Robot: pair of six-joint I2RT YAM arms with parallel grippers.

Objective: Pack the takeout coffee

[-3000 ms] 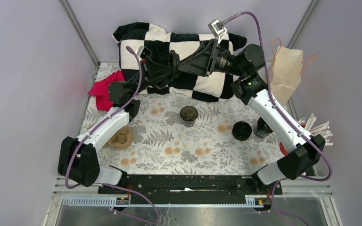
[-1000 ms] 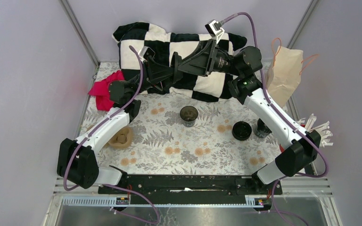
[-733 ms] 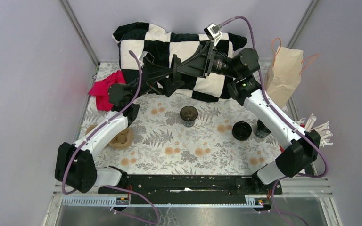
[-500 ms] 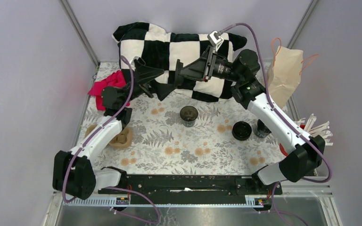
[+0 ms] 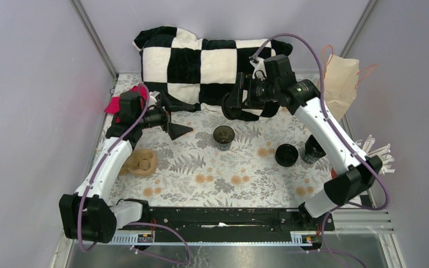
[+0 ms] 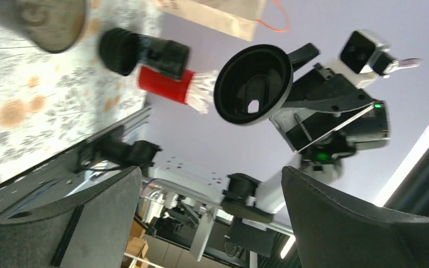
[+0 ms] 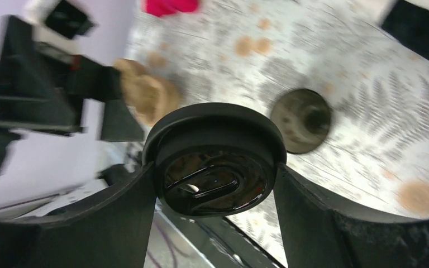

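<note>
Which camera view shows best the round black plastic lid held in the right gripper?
The right wrist view: the round black plastic lid is close and central, clamped in the right gripper. The left wrist view shows its hollow side, smaller. The top external view shows only a dark shape against the checkered blanket.

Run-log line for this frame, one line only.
right gripper: shut on lid, held in air | left gripper: open, empty | cup: upright, unlidded | packing: not yet done

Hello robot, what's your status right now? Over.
Left end effector open, empty. Right end effector shut on black lid. Uncovered cup mid-table, nothing between them.
</note>
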